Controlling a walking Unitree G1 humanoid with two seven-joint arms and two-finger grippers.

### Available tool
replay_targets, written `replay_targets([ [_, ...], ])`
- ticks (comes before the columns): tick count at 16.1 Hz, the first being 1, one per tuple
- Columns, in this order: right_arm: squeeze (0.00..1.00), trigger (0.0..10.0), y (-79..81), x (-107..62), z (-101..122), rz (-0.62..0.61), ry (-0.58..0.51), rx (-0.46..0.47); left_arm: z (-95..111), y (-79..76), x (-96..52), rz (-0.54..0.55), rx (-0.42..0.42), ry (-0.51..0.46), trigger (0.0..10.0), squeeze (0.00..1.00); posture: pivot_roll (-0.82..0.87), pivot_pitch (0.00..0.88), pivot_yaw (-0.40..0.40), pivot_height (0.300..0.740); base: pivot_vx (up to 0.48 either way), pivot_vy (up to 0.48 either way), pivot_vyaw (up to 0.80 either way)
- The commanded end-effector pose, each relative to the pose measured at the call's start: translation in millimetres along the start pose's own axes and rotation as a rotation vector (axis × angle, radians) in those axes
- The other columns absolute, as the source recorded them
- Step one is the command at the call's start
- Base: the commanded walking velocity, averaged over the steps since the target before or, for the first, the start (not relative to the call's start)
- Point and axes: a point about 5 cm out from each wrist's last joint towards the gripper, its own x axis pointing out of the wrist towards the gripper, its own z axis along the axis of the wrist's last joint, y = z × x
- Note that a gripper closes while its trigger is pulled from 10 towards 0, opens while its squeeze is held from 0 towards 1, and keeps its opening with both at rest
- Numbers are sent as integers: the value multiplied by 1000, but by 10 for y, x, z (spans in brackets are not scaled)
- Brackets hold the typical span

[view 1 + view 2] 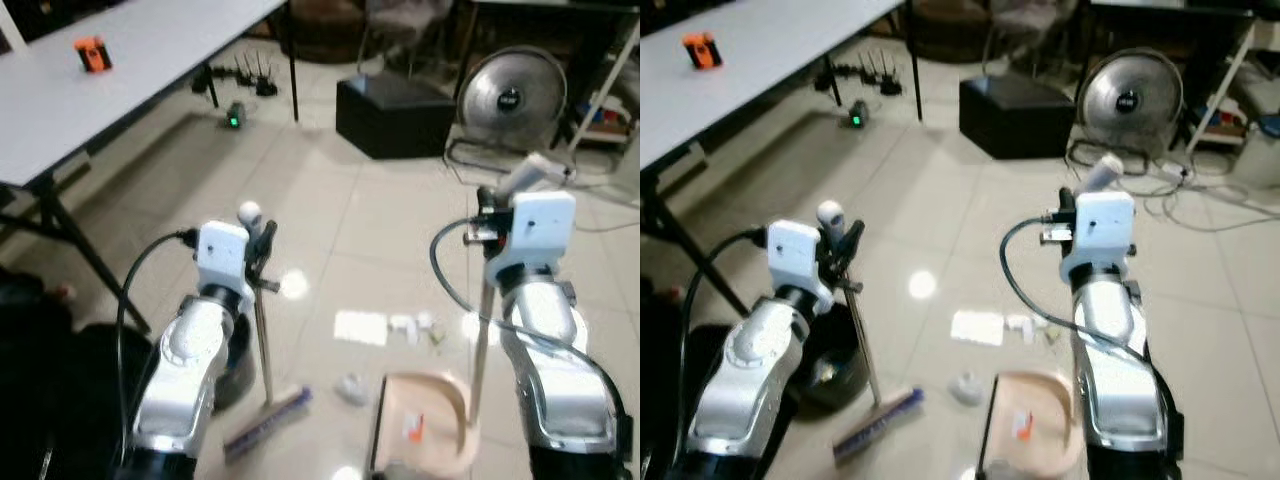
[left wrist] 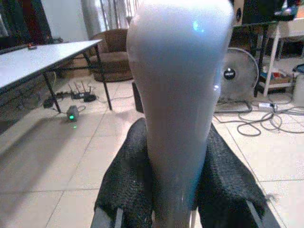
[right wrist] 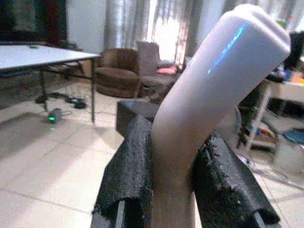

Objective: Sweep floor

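My left gripper [image 1: 262, 250] is shut on the white handle [image 2: 175, 109] of a small broom; its thin pole runs down to the purple brush head [image 1: 268, 420] resting on the tiled floor. On the right, my right gripper [image 1: 487, 215] is shut on the pale handle [image 3: 199, 114] of a beige dustpan [image 1: 425, 420], which stands on the floor by my feet with an orange scrap [image 1: 414, 428] inside. White paper scraps [image 1: 360, 327] and small crumpled bits [image 1: 415, 325] lie on the tiles ahead of the pan; one grey lump [image 1: 350, 388] lies between brush and pan.
A grey folding table [image 1: 120, 70] with an orange object [image 1: 91, 53] stands at the left. A black box [image 1: 395, 115] and a floor fan [image 1: 512, 100] with cables sit ahead. A dark round bin [image 1: 835, 370] is by my left arm.
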Motion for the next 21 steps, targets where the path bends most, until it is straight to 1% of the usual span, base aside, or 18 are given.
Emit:
replay_targets([
  [1, 0, 10000, -38, 2, 80, -20, -27, 2, 78, -25, 40, -15, 11, -29, 10000, 0, -38, 25, 35, 740, 0, 0, -800],
  [6, 0, 10000, 23, 14, 73, 21, -14, 1, 111, 55, 4, 41, 5, -43, 10000, 0, -31, 30, 18, 740, 0, 0, -800],
  [8, 0, 10000, 22, 21, 75, 26, -14, -2, 130, 105, -1, 70, 29, -52, 10000, 0, -30, 30, 16, 740, 0, 0, -800],
  [9, 0, 10000, 14, 29, 83, 23, -17, -22, 172, 159, 16, 106, 49, -80, 10000, 0, -31, 31, 15, 740, 0, 0, -800],
  [10, 0, 10000, 9, 29, 84, 19, -16, -13, 191, 173, 17, 118, 53, -94, 10000, 0, -31, 31, 15, 740, 0, 0, -506],
  [11, 0, 10000, 9, 26, 96, 22, -16, 27, 234, 222, 23, 147, 65, -123, 10000, 0, -36, 30, 20, 740, 0, 0, 0],
  [13, 0, 10000, 20, 32, 127, 45, -35, 41, 263, 242, 28, 163, 65, -134, 10000, 0, -35, 31, 22, 740, 283, 0, 0],
  [15, 0, 10000, 56, 34, 160, 94, -73, -18, 277, 240, 32, 163, 70, -137, 10000, 0, -30, 30, 25, 740, 315, 0, 0],
  [16, 0, 10000, 63, 33, 157, 95, -73, -20, 290, 240, 30, 163, 72, -143, 10000, 0, -30, 30, 25, 740, 322, 0, 0],
  [17, 0, 10000, 72, 35, 165, 97, -83, -20, 297, 247, 35, 168, 73, -147, 10000, 0, -30, 25, 24, 740, 322, 0, 800],
  [19, 0, 10000, 95, 38, 206, 126, -115, -59, 279, 242, 52, 176, 50, -147, 10000, 0, -43, 21, 25, 740, 328, 0, 600],
  [20, 0, 10000, 95, 35, 211, 125, -119, -45, 271, 238, 55, 175, 50, -145, 10000, 0, -43, 21, 25, 740, 326, 0, 0],
  [21, 0, 10000, 78, 22, 215, 129, -129, -51, 268, 222, 60, 172, 49, -145, 10000, 0, -40, 17, 22, 740, 326, 0, 0],
])
